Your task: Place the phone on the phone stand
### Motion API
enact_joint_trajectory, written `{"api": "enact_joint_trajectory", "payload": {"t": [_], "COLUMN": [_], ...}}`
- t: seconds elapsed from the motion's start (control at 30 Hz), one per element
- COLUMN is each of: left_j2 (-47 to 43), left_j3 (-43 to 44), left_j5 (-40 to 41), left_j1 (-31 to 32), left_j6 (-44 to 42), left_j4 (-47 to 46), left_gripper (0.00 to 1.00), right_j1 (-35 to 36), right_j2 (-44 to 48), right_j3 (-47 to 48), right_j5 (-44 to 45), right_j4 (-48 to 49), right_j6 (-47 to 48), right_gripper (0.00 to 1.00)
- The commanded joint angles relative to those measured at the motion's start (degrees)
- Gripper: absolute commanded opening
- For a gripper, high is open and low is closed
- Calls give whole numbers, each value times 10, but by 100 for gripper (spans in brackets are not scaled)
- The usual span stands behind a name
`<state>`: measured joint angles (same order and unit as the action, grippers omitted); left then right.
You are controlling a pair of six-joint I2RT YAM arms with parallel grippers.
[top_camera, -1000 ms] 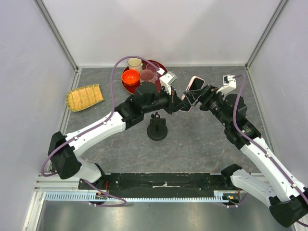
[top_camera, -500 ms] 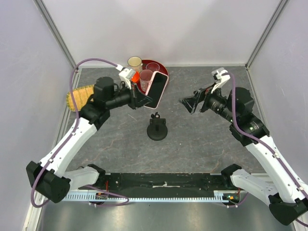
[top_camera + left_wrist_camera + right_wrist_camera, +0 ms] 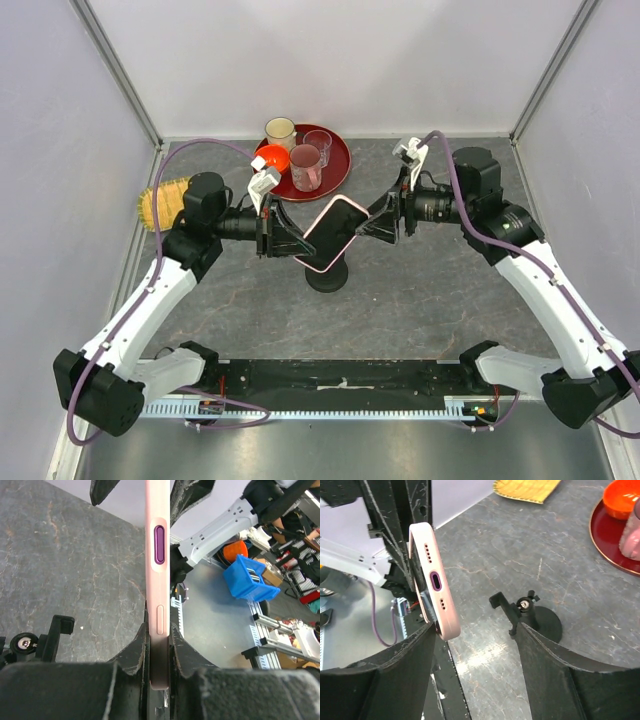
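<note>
The phone (image 3: 332, 233), black screen in a pale pink case, hangs tilted just above the black phone stand (image 3: 327, 273) at mid-table. My left gripper (image 3: 291, 243) is shut on its left end. In the left wrist view the phone (image 3: 157, 580) runs edge-on between the pads, and the phone stand's clamp (image 3: 54, 636) sits low left. My right gripper (image 3: 377, 228) stands open at the phone's right end. From the right wrist, the phone's port end (image 3: 434, 585) sits by the left finger (image 3: 395, 670), apart from the right one, with the phone stand (image 3: 532, 617) below.
A red tray (image 3: 338, 168) with two glasses stands at the back. An orange bowl (image 3: 272, 157) and a beige cup (image 3: 280, 130) are on it too. A yellow woven mat (image 3: 158, 203) lies at the left wall. Grey walls close in both sides.
My left arm has carried the phone from beside the red tray down and right to over the stand. My right arm has swung left to the phone's free end, jaws open.
</note>
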<state>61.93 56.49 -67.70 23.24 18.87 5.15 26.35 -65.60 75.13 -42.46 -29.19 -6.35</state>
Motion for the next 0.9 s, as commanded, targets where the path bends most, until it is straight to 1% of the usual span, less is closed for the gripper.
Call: {"api": "enact_joint_trajectory", "payload": {"t": [0.0,0.07,0.13,0.17,0.23,0.3,0.33,0.37,0.43,0.53,0.67,0.77,0.8,0.87], "left_j2": [-23,-17,-9,-8,-3,0,1,3,2,3,7,8,8,7], "left_j3": [5,2,2,2,1,-2,-3,-6,-9,-13,-13,-12,-13,-14], "left_j5": [-86,-91,-92,-91,-93,-89,-89,-89,-88,-82,-82,-82,-82,-80], "left_j1": [3,6,13,15,18,19,19,19,19,19,19,19,19,19], "left_j6": [23,29,31,31,30,30,29,27,24,18,15,15,15,13], "left_j4": [-91,-101,-102,-102,-102,-102,-102,-102,-101,-95,-94,-93,-92,-88], "left_gripper": [2,2,2,2,2,2,2,2,2,2,2,2,2,2], "right_j1": [-17,-16,-17,-16,-15,-12,-10,-6,1,9,29,37,40,41], "right_j2": [2,3,5,7,7,6,6,2,-1,-10,-23,-26,-25,-21], "right_j3": [21,12,7,4,-11,-25,-28,-27,-27,-27,-35,-42,-44,-45], "right_j5": [-154,-203,-198,-197,-206,-200,-196,-189,-185,-185,-192,-198,-196,-192], "right_j4": [23,51,76,90,146,202,208,210,210,210,215,215,219,220], "right_j6": [-1,-30,-46,-59,-106,-149,-152,-151,-150,-154,-157,-154,-154,-150], "right_gripper": [71,71,70,68,64,55,52,46,40,38,37,33,30,6]}}
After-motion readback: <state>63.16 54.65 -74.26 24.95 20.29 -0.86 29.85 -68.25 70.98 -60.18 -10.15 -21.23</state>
